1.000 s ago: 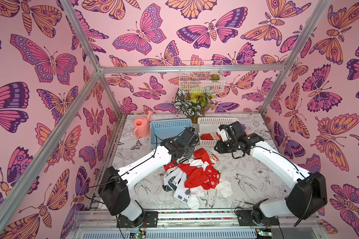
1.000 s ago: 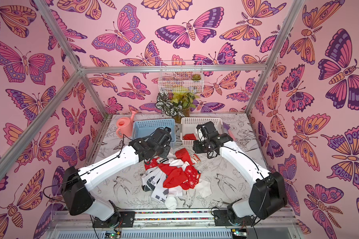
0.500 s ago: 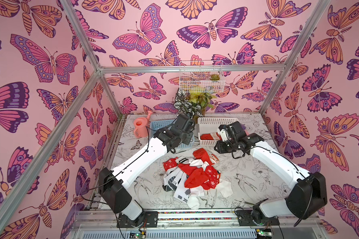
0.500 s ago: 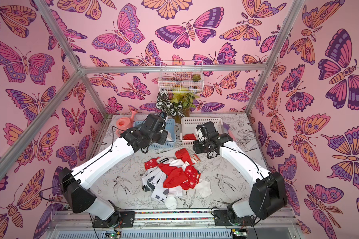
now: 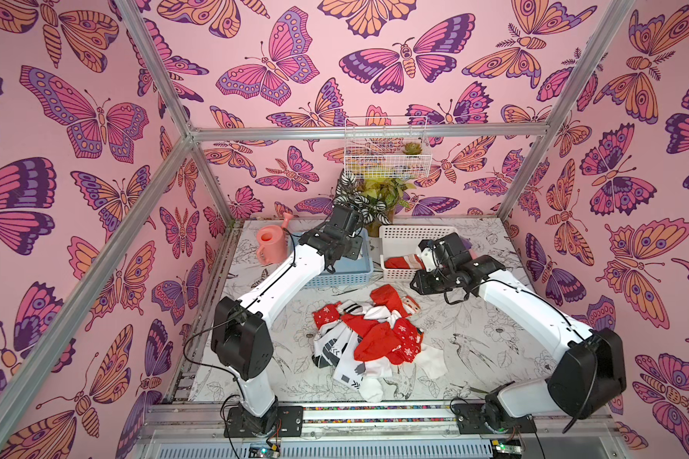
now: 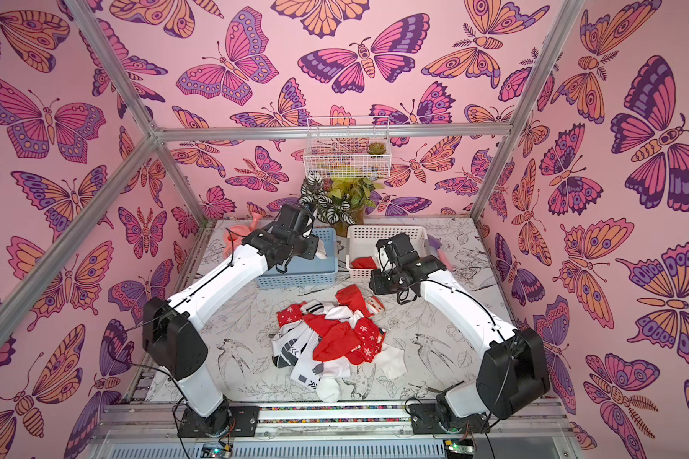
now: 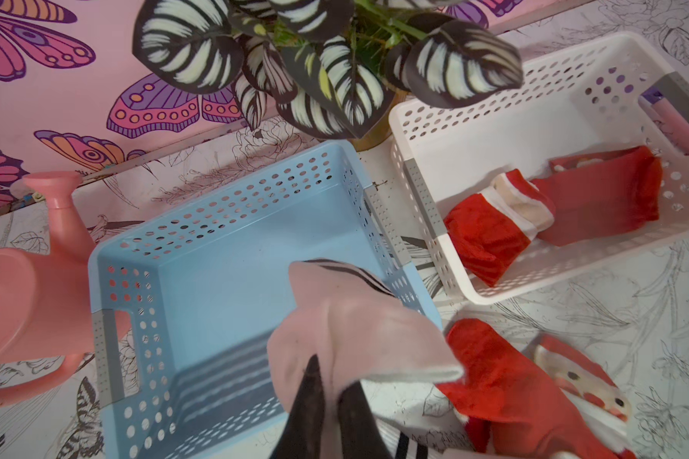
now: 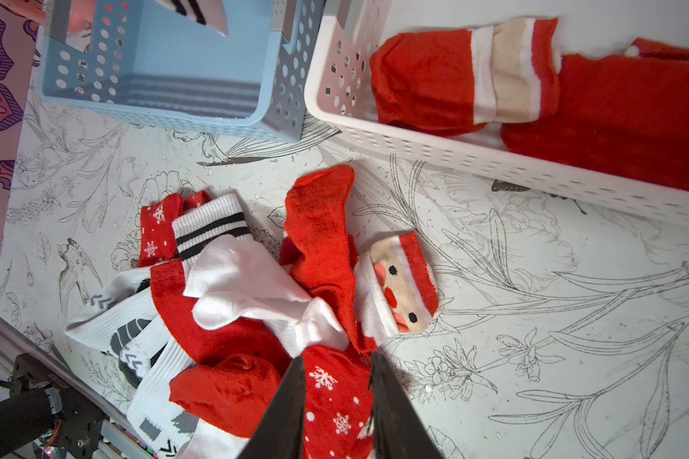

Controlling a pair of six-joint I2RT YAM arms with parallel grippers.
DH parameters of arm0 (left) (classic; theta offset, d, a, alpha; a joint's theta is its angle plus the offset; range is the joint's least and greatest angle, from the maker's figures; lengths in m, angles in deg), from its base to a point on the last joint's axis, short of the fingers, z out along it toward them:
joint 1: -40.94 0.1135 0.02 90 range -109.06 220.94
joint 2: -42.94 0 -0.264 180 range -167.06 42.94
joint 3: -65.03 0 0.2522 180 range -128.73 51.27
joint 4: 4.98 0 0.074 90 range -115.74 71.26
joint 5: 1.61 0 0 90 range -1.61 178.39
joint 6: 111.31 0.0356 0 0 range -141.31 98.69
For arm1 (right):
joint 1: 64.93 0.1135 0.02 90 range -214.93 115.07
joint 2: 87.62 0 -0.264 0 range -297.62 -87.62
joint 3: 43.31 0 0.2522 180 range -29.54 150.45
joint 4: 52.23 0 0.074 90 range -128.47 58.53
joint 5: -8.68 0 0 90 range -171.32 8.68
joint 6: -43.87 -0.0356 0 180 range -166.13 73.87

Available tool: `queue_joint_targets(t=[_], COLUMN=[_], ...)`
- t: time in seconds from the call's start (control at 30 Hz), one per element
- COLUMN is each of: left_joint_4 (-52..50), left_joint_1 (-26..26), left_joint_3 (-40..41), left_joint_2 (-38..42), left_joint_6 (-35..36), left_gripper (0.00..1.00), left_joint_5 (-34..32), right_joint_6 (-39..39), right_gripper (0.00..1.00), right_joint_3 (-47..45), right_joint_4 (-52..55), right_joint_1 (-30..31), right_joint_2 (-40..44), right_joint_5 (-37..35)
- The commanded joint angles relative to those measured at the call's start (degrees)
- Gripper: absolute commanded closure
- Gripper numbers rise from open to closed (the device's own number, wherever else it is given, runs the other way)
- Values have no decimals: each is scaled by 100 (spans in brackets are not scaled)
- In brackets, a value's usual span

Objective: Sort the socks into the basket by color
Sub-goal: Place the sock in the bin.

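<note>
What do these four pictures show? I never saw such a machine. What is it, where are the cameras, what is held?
These are two white robot arms, each ending in a two-finger gripper. Two pictures look down on the whole table; two come from cameras on the wrists. On the table lie a pile of socks, red and white, a blue basket, a white basket holding red socks, a pink watering can and a plant. The left gripper is shut on a white striped sock over the blue basket. The right gripper is open and empty above the pile.
</note>
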Motion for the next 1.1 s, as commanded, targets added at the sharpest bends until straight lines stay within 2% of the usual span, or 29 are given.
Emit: queue_joint_targets(t=[0.0, 0.5, 0.7, 1.07], left_joint_4=[336, 857, 933, 995], left_joint_1=[126, 421, 437, 448], left_joint_3=[-200, -670, -473, 456], left_joint_2=[-277, -1443, -1450, -1047], left_joint_6=[62, 25, 1, -74], left_gripper=[90, 90, 90, 89], left_joint_5=[221, 449, 564, 583], right_joint_6=[115, 181, 169, 95], right_gripper=[69, 69, 69, 69], right_joint_3=[241, 463, 455, 451], right_joint_4=[103, 221, 189, 131], right_joint_1=[24, -25, -47, -47], right_joint_2=[-117, -287, -298, -259], right_joint_5=[26, -87, -63, 95])
